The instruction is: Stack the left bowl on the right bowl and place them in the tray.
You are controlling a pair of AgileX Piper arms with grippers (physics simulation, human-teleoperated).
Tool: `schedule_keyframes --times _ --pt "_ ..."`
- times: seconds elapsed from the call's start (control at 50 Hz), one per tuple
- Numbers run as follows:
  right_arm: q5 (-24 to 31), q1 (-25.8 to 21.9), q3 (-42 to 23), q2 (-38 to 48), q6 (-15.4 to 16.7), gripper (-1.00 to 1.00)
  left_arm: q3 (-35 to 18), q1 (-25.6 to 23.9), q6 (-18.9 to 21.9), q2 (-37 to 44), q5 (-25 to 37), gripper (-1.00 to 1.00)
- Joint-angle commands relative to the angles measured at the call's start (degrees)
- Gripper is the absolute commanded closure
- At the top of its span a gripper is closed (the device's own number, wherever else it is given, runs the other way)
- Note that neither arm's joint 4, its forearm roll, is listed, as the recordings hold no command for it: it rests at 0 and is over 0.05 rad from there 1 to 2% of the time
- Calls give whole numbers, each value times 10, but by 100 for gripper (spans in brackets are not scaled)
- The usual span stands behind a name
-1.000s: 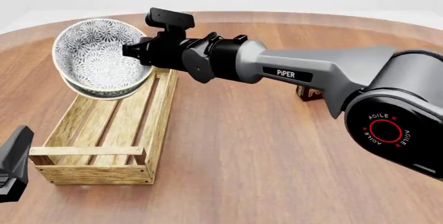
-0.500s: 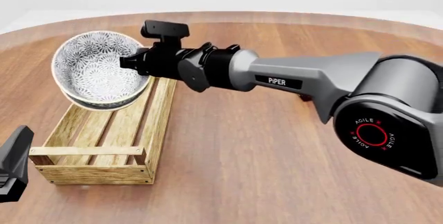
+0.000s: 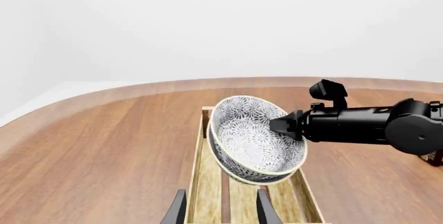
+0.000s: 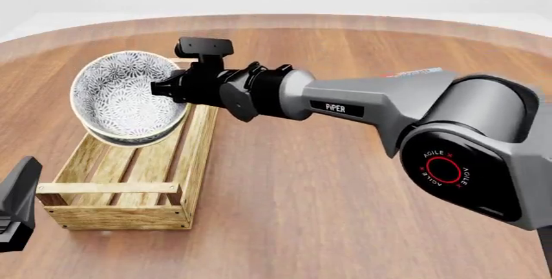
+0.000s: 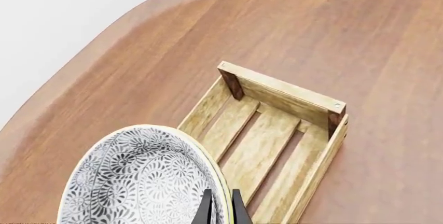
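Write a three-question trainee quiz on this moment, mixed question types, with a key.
1. True or false: the stacked bowls already rest flat on the tray slats.
2. Which pincer grips the bowls' rim? A) left pincer B) right pincer C) neither
3. Fill in: in the front view, the stack is tilted, its opening turned toward the ____.

Key
1. False: the two nested bowls hang tilted above the tray's far end.
2. B: the right pincer is closed on the rim; the left pincer hangs open at the tray's near end, holding nothing.
3. Camera.
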State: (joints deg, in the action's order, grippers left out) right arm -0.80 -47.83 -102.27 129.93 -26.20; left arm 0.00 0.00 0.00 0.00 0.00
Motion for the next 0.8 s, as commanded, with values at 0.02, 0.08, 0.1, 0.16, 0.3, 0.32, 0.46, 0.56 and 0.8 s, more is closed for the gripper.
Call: schedule_keyframes --times 0.02,0.08,0.1,0.16,0.3,0.32,0.46,0.56,0.8 --pt "-2 -3 -11 3 -2 100 0 0 0 0 0 -100" --pt "-2 -5 -12 6 -1 100 0 0 0 0 0 -100" --pt "-2 -5 -12 7 -1 100 0 0 0 0 0 -100" --pt "-2 -7 -14 9 1 100 0 0 0 0 0 -100" --pt "-1 -6 -17 18 5 100 0 0 0 0 0 -100" --pt "-1 -6 -18 19 6 100 0 0 0 0 0 -100" --pt "2 -8 -22 25 9 100 0 0 0 0 0 -100" --pt "2 -8 -22 27 9 100 0 0 0 0 0 -100" --pt "6 -11 -31 43 11 100 0 0 0 0 0 -100"
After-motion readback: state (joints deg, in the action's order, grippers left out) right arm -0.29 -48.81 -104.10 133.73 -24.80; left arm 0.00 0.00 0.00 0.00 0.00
